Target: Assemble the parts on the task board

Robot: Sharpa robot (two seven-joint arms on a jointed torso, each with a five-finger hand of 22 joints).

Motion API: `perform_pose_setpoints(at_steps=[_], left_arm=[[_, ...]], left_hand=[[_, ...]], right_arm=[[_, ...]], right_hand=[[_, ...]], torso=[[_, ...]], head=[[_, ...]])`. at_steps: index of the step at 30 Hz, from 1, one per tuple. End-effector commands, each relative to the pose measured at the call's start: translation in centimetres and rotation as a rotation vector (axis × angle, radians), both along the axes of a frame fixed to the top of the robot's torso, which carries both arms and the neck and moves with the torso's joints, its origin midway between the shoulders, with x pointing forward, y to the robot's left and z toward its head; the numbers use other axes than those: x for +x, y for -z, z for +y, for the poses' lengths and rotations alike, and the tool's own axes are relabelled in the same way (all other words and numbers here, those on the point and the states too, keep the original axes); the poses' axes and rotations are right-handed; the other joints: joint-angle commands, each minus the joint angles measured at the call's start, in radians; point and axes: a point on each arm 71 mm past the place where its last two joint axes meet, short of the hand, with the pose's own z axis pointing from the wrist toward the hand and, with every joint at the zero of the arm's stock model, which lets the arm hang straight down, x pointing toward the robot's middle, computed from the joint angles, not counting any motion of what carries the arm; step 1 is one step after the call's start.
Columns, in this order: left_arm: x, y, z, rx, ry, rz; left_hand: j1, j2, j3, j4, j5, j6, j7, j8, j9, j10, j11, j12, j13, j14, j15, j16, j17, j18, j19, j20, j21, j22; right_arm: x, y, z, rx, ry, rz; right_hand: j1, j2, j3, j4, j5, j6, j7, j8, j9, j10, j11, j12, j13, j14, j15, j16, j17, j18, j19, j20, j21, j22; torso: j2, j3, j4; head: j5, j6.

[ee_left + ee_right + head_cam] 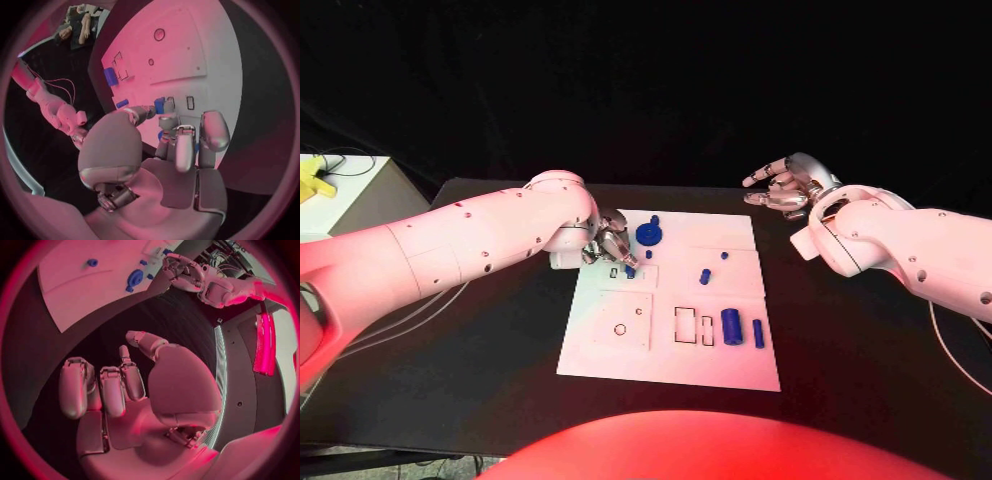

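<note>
Progress: I am judging the assembly as barely under way; most blue parts are lying loose on the task board (603, 350), which is sitting mid-worktop (473, 390).
Near row: I am counting two parts, a thick cylinder (731, 321) and a thin pin (759, 333), beside empty rectangular slots.
Middle: two small pieces (705, 275) are waiting, well apart from the hands.
Far edge: I am seeing one round gear-like part (648, 235) and a small peg beside it.
Left hand (606, 246): its fingers (177, 150) are pinching a small blue part (159, 106) over the board's upper-left corner.
Right hand (788, 186): hovering off the board, fingers spread, holding nothing.
</note>
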Motion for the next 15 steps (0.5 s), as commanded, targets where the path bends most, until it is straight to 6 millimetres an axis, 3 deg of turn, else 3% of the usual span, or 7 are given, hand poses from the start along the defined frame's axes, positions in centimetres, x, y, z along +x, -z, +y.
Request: perform_pose_setpoints(at_steps=[1,9,15], left_arm=[[-0.1,-0.4,0.0,-0.039,-0.031,-0.078],[-1.1,0.0,0.8,-0.065,-0.067,-0.219],[-1.6,0.2,0.9,-0.065,-0.059,-0.279]], left_hand=[[0.009,-0.001,0.25,-0.258,0.006,0.013,-0.003,0.004,0.002,0.006,0.002,0.004,0.001,0.091,-0.008,0.002,0.219,-0.015,0.01,0.0,0.007,0.002],[0.008,-0.004,0.25,-0.259,0.008,0.018,-0.005,0.005,0.003,0.012,0.0,0.007,0.006,0.089,-0.009,-0.002,0.212,-0.015,0.013,-0.001,0.01,0.006],[0.007,-0.007,0.252,-0.26,0.008,0.022,-0.007,0.005,0.003,0.017,-0.002,0.008,0.008,0.087,-0.011,-0.006,0.204,-0.016,0.016,-0.002,0.013,0.01]], right_arm=[[-0.2,0.1,0.1,-0.005,-0.017,-0.001],[-0.3,0.3,-0.1,-0.006,-0.013,0.001],[-0.4,0.4,-0.2,-0.008,-0.012,0.0]], right_hand=[[0.005,-0.007,-0.001,0.006,0.006,-0.008,0.001,0.005,-0.001,-0.003,0.001,-0.004,0.08,0.078,-0.003,-0.003,0.164,0.011,0.038,-0.004,-0.007,0.157],[0.005,-0.007,-0.001,0.006,0.006,-0.008,0.001,0.005,-0.001,-0.003,0.001,-0.004,0.08,0.078,-0.003,-0.003,0.164,0.011,0.038,-0.004,-0.007,0.157],[0.005,-0.007,-0.001,0.006,0.006,-0.008,0.001,0.005,-0.001,-0.003,0.001,-0.004,0.08,0.078,-0.003,-0.003,0.164,0.011,0.038,-0.004,-0.007,0.157]], torso=[[0.0,0.0002,-0.0004],[-0.002,0.0021,0.0013],[-0.003,0.0011,0.0003]], head=[[0.0,0.0],[-0.003,0.0],[-0.001,0.0]])
